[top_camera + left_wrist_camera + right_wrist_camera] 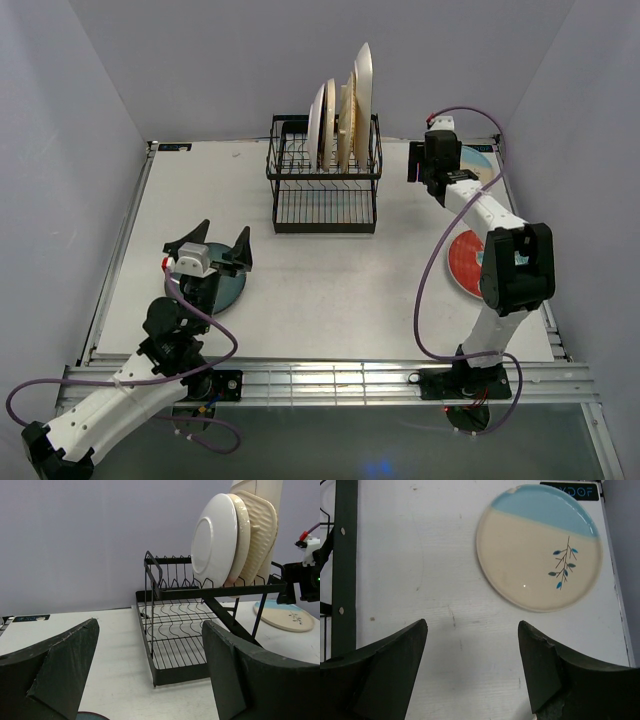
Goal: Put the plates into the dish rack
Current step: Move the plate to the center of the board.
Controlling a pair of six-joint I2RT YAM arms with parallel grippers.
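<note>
The black wire dish rack (325,190) stands at the back middle, and several plates (340,120) are upright in its upper slots at the right end. A dark teal plate (228,292) lies flat at the front left, with my left gripper (225,232) open and empty high above the table. Flat at the back right lies a cream-and-blue sprig plate (537,545). My right gripper (472,625) hovers open and empty over bare table just short of that plate. A red plate (464,262) lies partly hidden under the right arm.
The left wrist view looks along the table at the rack (200,630), its standing plates (220,540), the sprig plate (286,615) and the right gripper (306,580) beyond. The rack's side rail (345,565) runs close on the left of my right gripper. Grey walls enclose the table.
</note>
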